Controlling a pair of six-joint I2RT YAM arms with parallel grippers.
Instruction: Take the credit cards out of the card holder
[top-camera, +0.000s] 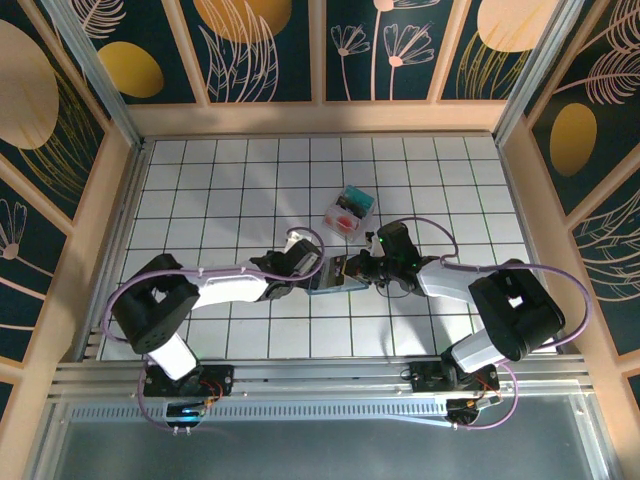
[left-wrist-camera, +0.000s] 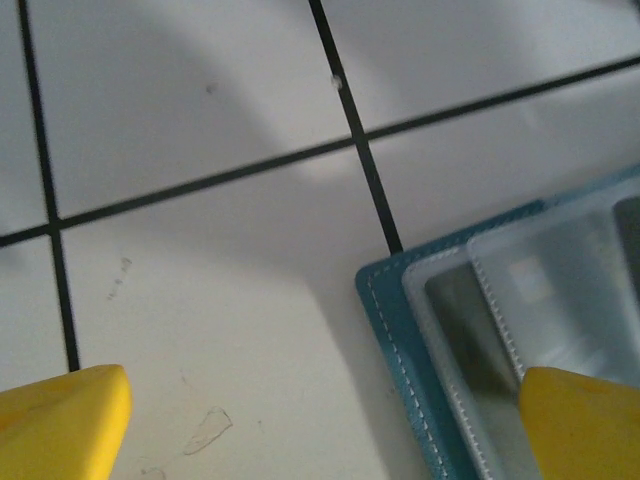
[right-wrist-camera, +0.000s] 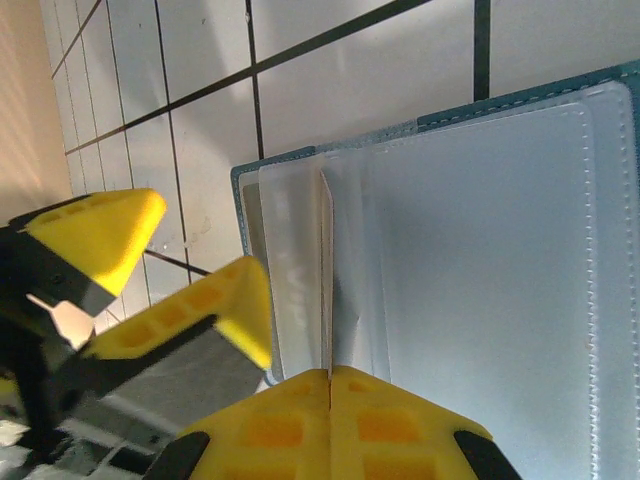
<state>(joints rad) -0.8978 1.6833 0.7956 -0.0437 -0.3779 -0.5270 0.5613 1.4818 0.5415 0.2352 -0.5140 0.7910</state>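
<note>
1. A small clear plastic box with teal and pink-red things inside is seen on the white tiled counter (top-camera: 220, 180), beyond both grippers and apart from them.
2. The card holder (top-camera: 335, 276) is laid open on the counter between the two grippers, with its clear sleeves turned up.
3. The left gripper (left-wrist-camera: 325, 405) is held apart. One fingertip is placed over the holder's near corner and the other over bare tile; contact cannot be told.
4. The right gripper (right-wrist-camera: 329, 385) is pressed together on a thin pale sheet (right-wrist-camera: 325, 270) standing edge-on from the sleeves just ahead of it. Whether it is a card or a sleeve leaf cannot be told.
</note>
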